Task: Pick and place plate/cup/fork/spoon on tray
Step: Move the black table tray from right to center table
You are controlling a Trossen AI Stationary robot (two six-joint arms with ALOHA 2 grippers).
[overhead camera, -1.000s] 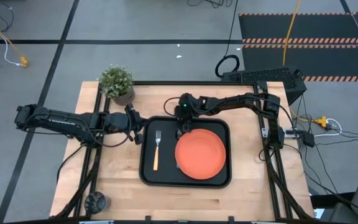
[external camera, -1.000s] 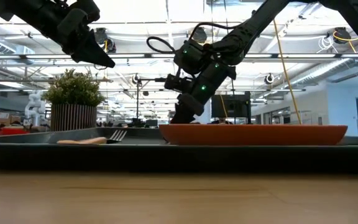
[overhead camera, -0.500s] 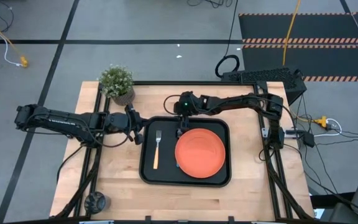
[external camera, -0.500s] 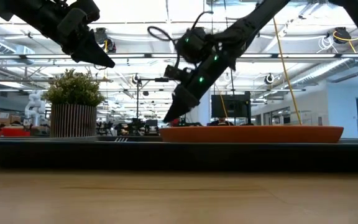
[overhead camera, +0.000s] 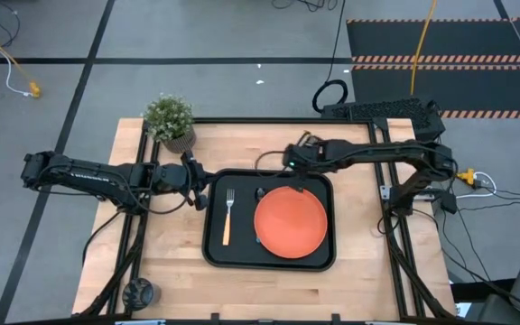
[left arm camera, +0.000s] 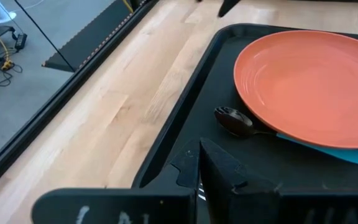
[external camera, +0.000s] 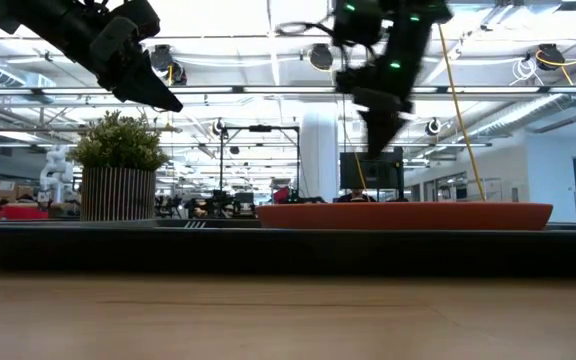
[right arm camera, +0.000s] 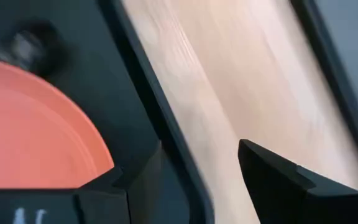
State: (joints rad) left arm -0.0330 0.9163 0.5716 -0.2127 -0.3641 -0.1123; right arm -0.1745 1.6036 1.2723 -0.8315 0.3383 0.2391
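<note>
The black tray [overhead camera: 215,253] lies mid-table. On it are the orange plate [overhead camera: 292,223], the fork [overhead camera: 227,217] to the plate's left, and the spoon, whose bowl [left arm camera: 232,119] rests on the tray floor and whose blue handle [left arm camera: 328,149] runs along and partly under the plate's rim. The cup [overhead camera: 139,292] stands at the table's near left corner. My right gripper [right arm camera: 197,180] hangs open over the tray's far rim [right arm camera: 166,124], holding nothing. My left gripper [left arm camera: 207,168] is shut and raised beside the tray's left edge.
A potted plant [overhead camera: 170,119] stands at the far left corner of the table. Bare wood shows in front of the tray [overhead camera: 269,289] and to its right. In the low view both arms hang above the tray, the left [external camera: 153,95] and the right [external camera: 378,120].
My right gripper has risen from the tray floor next to the spoon's bowl and swung toward the table's far right, turning as it went. The spoon stays on the tray beside the plate. My left arm has kept still.
</note>
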